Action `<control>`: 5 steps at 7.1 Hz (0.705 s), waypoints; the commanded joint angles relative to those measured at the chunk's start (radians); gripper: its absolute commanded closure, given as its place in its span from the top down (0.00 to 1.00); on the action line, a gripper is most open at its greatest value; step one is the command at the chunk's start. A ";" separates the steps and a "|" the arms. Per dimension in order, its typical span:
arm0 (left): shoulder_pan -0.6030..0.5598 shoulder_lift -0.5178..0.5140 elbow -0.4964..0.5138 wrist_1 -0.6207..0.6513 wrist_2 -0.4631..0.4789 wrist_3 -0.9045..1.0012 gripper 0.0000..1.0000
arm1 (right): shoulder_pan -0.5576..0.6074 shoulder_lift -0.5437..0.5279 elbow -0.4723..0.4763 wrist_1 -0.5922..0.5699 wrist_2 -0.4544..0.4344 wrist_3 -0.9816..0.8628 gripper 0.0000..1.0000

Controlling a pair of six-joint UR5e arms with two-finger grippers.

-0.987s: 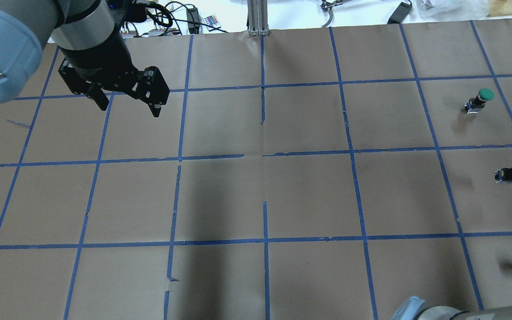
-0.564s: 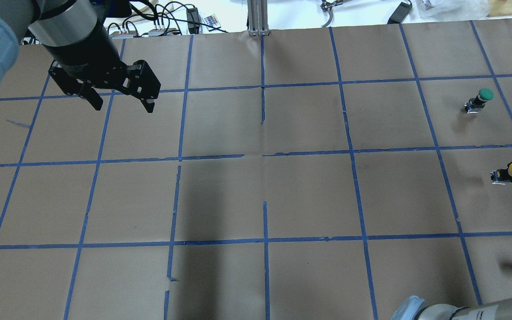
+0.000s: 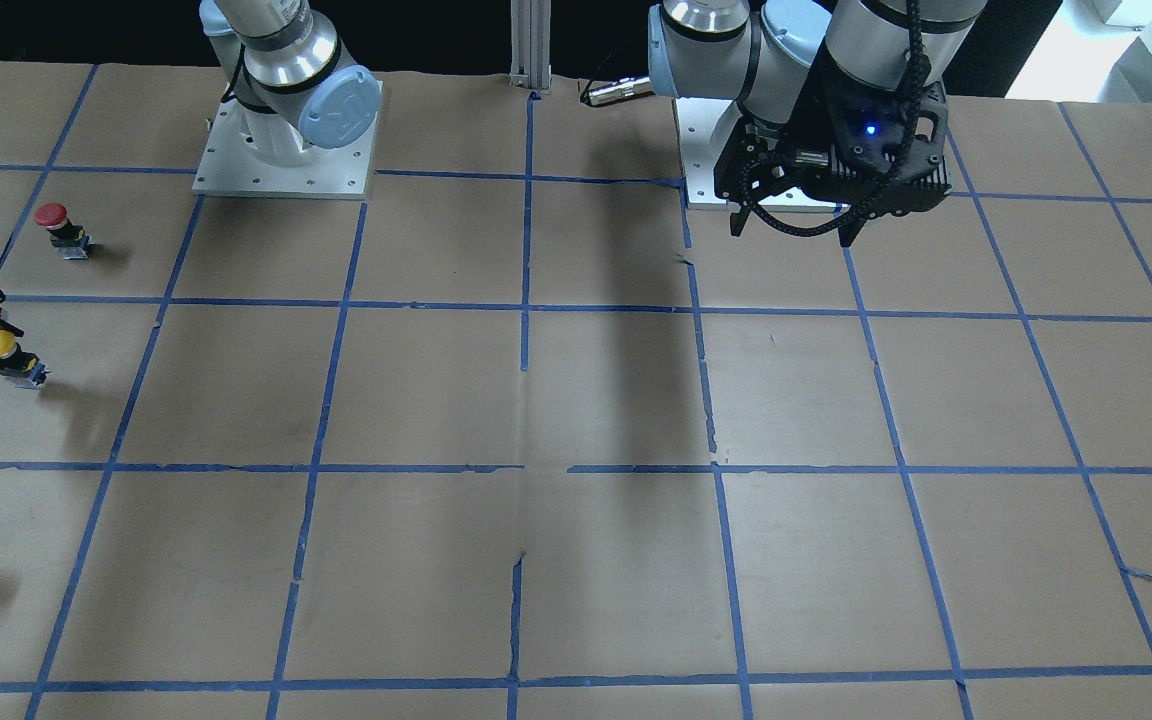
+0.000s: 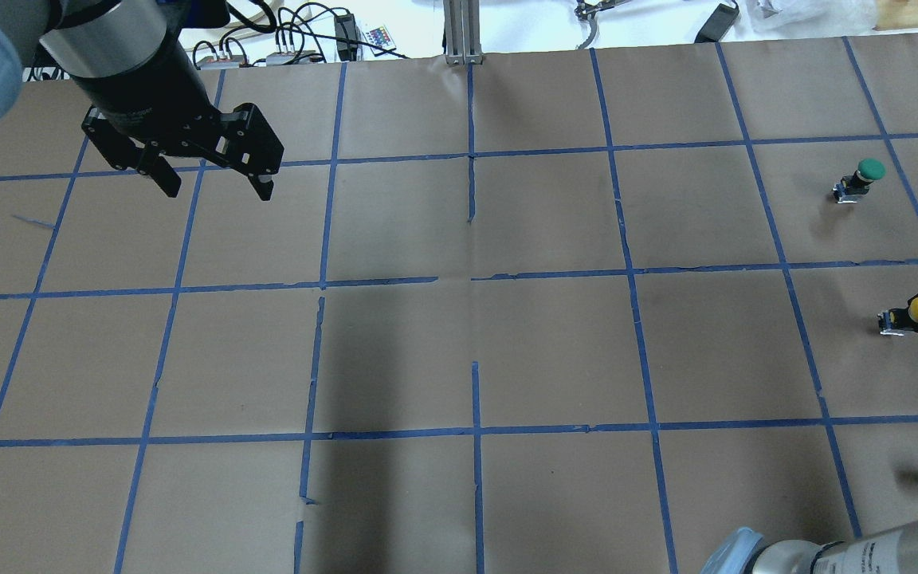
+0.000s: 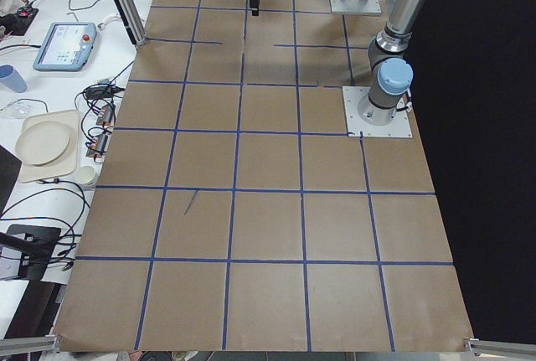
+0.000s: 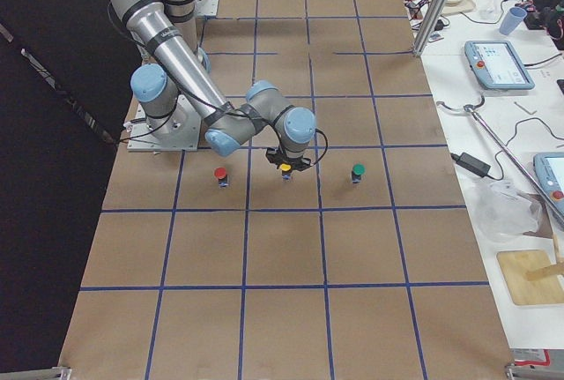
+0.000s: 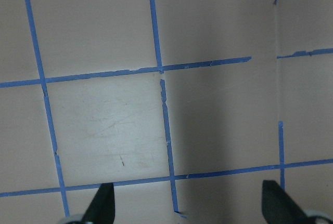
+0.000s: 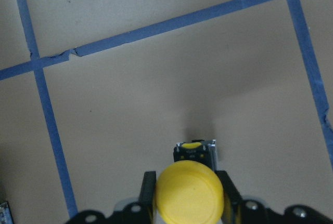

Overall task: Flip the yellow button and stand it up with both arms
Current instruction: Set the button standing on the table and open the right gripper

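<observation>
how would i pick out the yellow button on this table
Find the right arm's white base plate; three push-buttons are in a row beside it. The yellow button is the middle one, between the red-capped button and the green-capped button, and the only one between the right gripper's fingers.

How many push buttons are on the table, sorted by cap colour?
red button: 1
yellow button: 1
green button: 1
Total: 3
</observation>
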 commanded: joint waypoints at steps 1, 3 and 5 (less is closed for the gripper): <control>0.000 -0.003 0.003 -0.004 0.004 0.004 0.99 | -0.002 0.007 0.001 0.000 -0.002 0.000 0.22; -0.006 -0.003 0.004 0.002 0.001 0.005 0.99 | -0.002 0.015 0.002 0.000 0.004 0.000 0.68; -0.006 -0.003 0.006 0.003 0.001 0.005 0.99 | -0.002 0.027 0.001 0.000 0.008 0.008 0.81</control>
